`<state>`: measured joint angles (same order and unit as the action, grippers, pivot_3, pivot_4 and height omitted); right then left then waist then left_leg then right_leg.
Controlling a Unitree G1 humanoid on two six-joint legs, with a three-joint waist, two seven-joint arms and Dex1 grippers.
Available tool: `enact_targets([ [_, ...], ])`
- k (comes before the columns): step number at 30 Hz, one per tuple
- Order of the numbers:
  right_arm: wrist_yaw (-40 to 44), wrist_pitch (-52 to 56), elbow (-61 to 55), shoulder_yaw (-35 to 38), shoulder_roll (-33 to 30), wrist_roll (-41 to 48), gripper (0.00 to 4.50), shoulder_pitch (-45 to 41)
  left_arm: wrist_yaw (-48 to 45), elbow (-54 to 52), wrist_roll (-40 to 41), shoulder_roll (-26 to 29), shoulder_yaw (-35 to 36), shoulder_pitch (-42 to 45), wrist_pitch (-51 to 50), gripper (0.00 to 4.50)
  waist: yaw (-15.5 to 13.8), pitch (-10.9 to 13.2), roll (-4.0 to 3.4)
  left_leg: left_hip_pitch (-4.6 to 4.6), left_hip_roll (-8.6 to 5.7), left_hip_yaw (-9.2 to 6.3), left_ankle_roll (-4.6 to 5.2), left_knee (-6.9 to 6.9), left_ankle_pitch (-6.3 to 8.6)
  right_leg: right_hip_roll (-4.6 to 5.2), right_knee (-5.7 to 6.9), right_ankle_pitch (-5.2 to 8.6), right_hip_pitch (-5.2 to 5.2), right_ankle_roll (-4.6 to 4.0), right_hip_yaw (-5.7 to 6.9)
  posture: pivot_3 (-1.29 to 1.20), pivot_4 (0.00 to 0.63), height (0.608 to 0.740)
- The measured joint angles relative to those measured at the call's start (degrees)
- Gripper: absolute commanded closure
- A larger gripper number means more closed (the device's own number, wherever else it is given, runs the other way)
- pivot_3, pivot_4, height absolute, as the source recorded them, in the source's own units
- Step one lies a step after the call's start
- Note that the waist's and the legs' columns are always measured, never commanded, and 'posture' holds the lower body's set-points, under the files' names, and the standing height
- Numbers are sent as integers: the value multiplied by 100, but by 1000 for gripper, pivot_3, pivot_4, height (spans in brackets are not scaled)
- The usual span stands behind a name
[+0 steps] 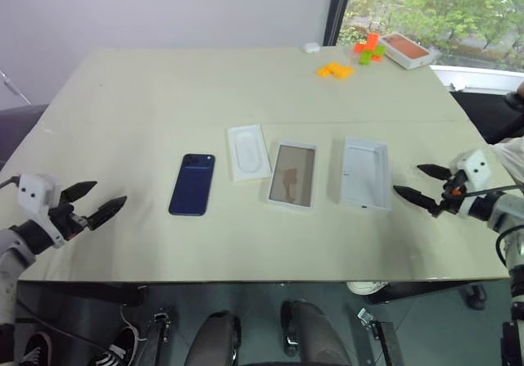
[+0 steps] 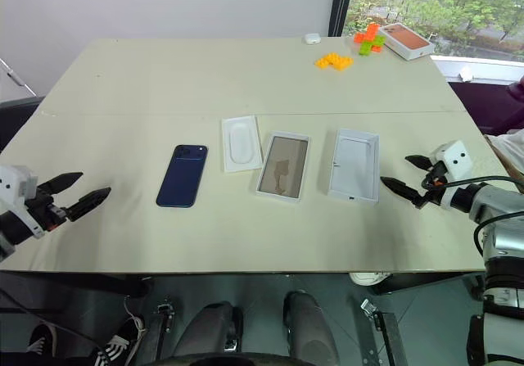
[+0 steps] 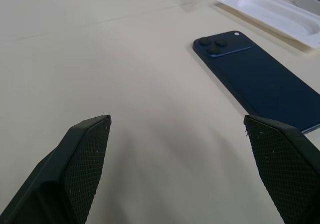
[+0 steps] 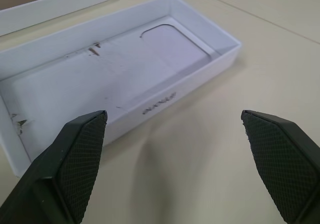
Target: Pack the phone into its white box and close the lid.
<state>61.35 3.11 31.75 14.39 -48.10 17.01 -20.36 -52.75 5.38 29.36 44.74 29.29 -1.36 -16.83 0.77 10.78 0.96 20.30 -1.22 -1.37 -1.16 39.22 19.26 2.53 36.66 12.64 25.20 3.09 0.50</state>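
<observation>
Nothing packed yet; everything flat on the counter (image 1: 123,104), both tools empty and spread wide.

Left tool (image 1: 92,204): fingers parted, gripping nothing, hovering near the counter's near-left edge. Ahead of it and off toward the robot's right, the phone (image 1: 192,184), back up, camera cluster at the far end. Long axis running roughly away from the robot, so nearly crosswise to the left tool's slanted inward pointing. In the left wrist view, the phone (image 3: 260,81) lying beyond and to one side of the spread fingertips (image 3: 92,139), well apart, no contact.

Right tool (image 1: 424,184): fingers likewise open, holding nothing, pointing inward at the lid (image 1: 365,173), which sits just beside its tips, open side up. In the right wrist view, the lid's (image 4: 120,73) near wall close in front of the fingers.

Between phone and lid, past the small white insert (image 1: 249,151): the white box (image 1: 293,174) with its tan floor, long axis parallel to the phone's.

Judged: left tool clearly nearer the phone, right tool nearer the lid. Likely calls for a reach forward and inward from the left, with wrist turned to straddle the phone's narrow width.
</observation>
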Motion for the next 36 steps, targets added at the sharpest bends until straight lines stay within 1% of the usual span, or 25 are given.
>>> enact_targets([
  [28, 54, -290, 252, -87, 9, -112, 0, -127, 103, -7, 9, -2, 8, 170, -60, 24, 1, 0, 0, 0, 0, 0, 0, 0, 0, 0, 0, 0, 0, 0, 0, 0, 150, 740],
  [33, 86, -295, 439, -223, 40, -173, 0, -370, 181, -178, 86, -45, 8, 221, -172, 24, 1, 0, 0, 0, 0, 0, 0, 0, 0, 0, 0, 0, 0, 0, 0, 0, 150, 740],
  [36, 116, 105, 426, -328, 46, -165, 0, -601, 244, -447, 207, -50, 7, 257, -292, 24, 5, 0, 0, 1, 0, 0, 0, 0, 0, 1, -1, 0, 0, 0, -1, 0, 150, 740],
])
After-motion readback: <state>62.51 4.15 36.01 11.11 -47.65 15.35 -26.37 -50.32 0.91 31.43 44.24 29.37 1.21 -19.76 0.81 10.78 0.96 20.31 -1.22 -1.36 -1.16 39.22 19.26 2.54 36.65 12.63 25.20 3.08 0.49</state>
